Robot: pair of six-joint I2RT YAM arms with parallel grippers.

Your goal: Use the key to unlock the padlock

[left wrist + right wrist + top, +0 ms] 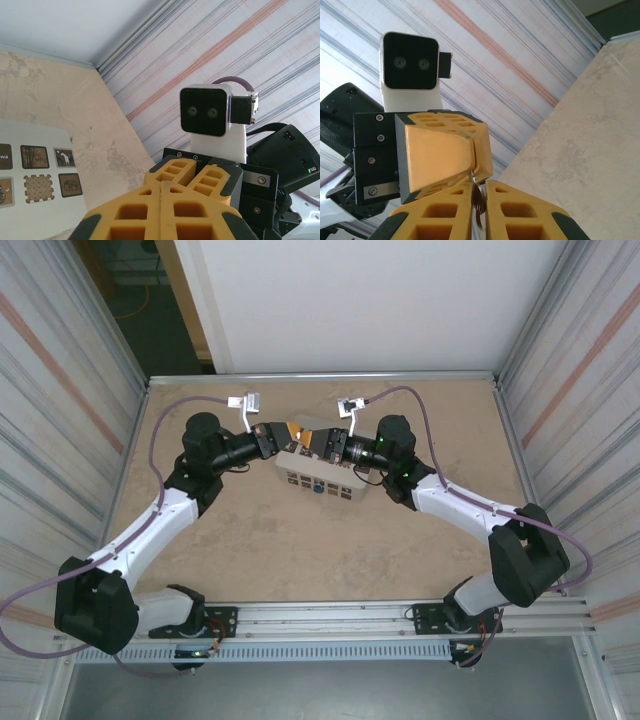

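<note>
Where the arms are bolted: a slotted aluminium rail [400,615] runs along the near table edge and carries both bases.
Table [300,540]: beige, stone-patterned top, closed in on both sides by ribbed grey walls [60,390] with faint red stripes.
Arms: both reach away from the bases and inward, meeting over the middle of the table. A purple cable [160,430] loops beside each.
Picture board [320,480]: white, lying flat on the table, just on the near side of the point where the grippers meet. It bears rows of small square tiles. In the left wrist view two tiles show animal silhouettes, and a tile cut off by the left edge shows the white letters "wa" [2,157].
Left gripper [161,200]: yellow fingers pressed flat together along a straight seam with no gap. Its tips touch the tips of the right gripper.
Right gripper [479,187]: yellow fingers drawn narrow, leaving only a slit.
Key [478,207]: a thin brass-coloured piece seen edge-on, standing in the slit between the right fingers. A small ring [474,179] at its top meets the lower end of the left gripper's seam. Whether the left fingers pinch that ring cannot be told.
Wrist cameras: each is a white housing with a dark, two-lens face [205,110], pointing at the opposite gripper.
Far end: a plain white panel [380,300] stands beyond the table.
</note>
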